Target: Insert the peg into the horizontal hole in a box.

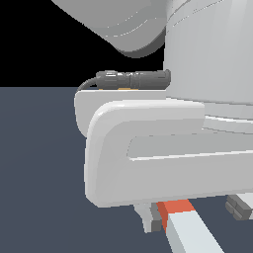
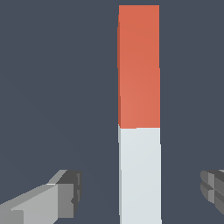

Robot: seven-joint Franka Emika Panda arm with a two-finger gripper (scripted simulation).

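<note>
Red-orange and white, the peg (image 2: 139, 118) lay flat on the desk (image 2: 52, 87) between the spread, empty tool (image 2: 142, 192) fingers; grasping seemingly came next: descend, then close.

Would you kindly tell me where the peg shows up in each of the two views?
Exterior view: the peg lies at the bottom edge, its red-orange end partly hidden under the arm.
Wrist view: the peg lies between the open fingers, untouched.
Shared landmark: the seam where red-orange meets white.
</note>
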